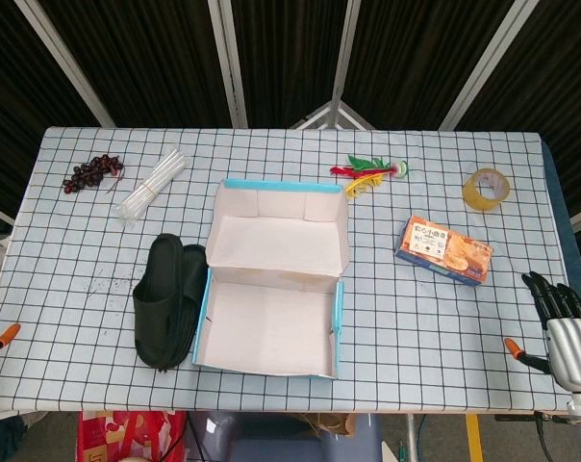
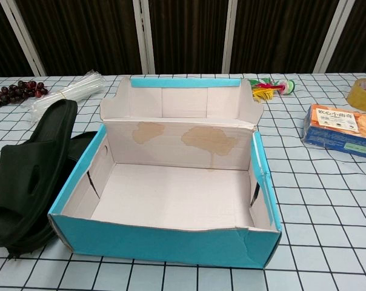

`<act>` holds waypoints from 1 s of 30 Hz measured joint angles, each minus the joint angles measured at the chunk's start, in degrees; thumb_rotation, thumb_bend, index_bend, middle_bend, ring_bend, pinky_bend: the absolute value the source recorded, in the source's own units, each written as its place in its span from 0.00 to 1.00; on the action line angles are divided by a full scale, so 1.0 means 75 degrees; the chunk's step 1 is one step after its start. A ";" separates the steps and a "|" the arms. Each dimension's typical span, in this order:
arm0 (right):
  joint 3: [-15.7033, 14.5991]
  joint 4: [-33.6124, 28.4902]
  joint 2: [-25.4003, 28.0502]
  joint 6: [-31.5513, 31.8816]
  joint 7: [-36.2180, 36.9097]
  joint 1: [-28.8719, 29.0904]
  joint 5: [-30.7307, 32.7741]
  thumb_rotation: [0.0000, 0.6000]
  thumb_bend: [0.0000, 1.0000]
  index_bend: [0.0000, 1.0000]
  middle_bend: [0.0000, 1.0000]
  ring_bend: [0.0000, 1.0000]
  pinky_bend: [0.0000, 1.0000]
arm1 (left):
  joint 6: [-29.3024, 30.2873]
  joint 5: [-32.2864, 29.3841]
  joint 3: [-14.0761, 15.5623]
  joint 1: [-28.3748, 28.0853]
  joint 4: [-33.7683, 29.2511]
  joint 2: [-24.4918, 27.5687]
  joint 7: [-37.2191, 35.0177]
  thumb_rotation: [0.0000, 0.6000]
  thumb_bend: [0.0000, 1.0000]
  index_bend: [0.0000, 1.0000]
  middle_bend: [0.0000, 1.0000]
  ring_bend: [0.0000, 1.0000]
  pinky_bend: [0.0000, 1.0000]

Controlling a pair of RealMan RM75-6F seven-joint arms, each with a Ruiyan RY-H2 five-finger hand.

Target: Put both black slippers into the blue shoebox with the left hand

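Two black slippers (image 1: 166, 298) lie stacked, one on the other, on the checked tablecloth just left of the blue shoebox (image 1: 271, 361). In the chest view the slippers (image 2: 31, 170) lean against the left wall of the shoebox (image 2: 171, 245), whose inside is bare and whose lid stands open at the back. My right hand (image 1: 558, 313) hangs off the table's right edge, fingers apart, holding nothing. Only an orange tip at the left frame edge hints at my left arm; of the left hand only the thumb shows, in the head view.
A bunch of dark grapes (image 1: 91, 173) and a bundle of clear straws (image 1: 151, 185) sit at the back left. Behind the box lie red and yellow items (image 1: 367, 171). A tape roll (image 1: 486, 188) and an orange snack box (image 1: 444, 249) are at the right.
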 measured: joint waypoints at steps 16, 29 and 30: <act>-0.0017 -0.0118 0.0094 -0.0147 0.0067 -0.0023 0.0177 1.00 0.22 0.07 0.10 0.15 0.11 | -0.0274 0.0231 0.0124 -0.0162 -0.0025 -0.0049 0.0138 1.00 0.15 0.00 0.03 0.00 0.07; -0.0046 -0.0106 0.0180 -0.0242 0.0279 -0.0014 0.0172 1.00 0.22 0.07 0.10 0.15 0.11 | -0.1016 0.1537 0.0655 -0.0742 -0.0785 0.0005 0.0795 1.00 0.12 0.00 0.10 0.00 0.07; -0.0049 -0.0108 0.0182 -0.0249 0.0280 -0.0013 0.0170 1.00 0.22 0.07 0.10 0.15 0.11 | -0.1115 0.1585 0.0687 -0.0793 -0.0872 0.0003 0.0916 1.00 0.11 0.00 0.10 0.00 0.07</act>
